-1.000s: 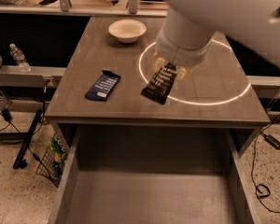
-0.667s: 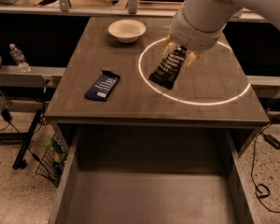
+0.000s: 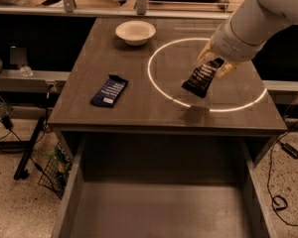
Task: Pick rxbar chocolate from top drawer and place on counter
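Note:
My gripper [image 3: 216, 63] is shut on the upper end of the rxbar chocolate [image 3: 202, 78], a black wrapper with white text. The bar hangs tilted above the counter [image 3: 139, 103], inside the white circle of light, and casts a shadow on the wood just below it. The white arm comes in from the upper right. The top drawer [image 3: 164, 207] is pulled open below the counter's front edge; the grey floor in view holds nothing.
A dark blue wrapped bar [image 3: 110, 90] lies on the counter's left half. A white bowl [image 3: 135, 32] stands at the back. A wire basket [image 3: 52, 175] and cables sit on the floor at the left; more cables at the right.
The gripper has moved to the right and a little farther back over the counter, carrying the black bar with it. The blue bar and bowl have not moved.

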Robot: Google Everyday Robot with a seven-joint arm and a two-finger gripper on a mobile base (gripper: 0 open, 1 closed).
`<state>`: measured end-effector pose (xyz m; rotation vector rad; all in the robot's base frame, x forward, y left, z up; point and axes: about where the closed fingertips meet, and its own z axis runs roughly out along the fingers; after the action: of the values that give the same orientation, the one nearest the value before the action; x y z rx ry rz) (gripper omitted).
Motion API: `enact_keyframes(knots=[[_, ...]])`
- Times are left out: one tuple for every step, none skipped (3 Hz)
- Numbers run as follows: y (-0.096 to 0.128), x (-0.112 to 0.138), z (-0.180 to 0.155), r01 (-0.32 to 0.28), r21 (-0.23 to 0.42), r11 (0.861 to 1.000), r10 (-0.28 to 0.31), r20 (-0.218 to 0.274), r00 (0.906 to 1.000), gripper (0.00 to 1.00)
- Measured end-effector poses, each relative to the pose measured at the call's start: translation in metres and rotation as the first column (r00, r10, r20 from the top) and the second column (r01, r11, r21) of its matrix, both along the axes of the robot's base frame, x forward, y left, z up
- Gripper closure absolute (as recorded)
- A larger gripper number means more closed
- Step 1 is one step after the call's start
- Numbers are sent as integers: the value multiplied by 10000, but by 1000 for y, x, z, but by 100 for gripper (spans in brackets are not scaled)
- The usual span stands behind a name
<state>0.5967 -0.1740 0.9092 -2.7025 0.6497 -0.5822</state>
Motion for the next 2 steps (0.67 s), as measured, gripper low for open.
enact_keyframes(knots=[[-9,2,-4,89,11,10000,-89,48,9999,100],[-31,11,-16,274,-31,9996,-274,-96,9996,74]])
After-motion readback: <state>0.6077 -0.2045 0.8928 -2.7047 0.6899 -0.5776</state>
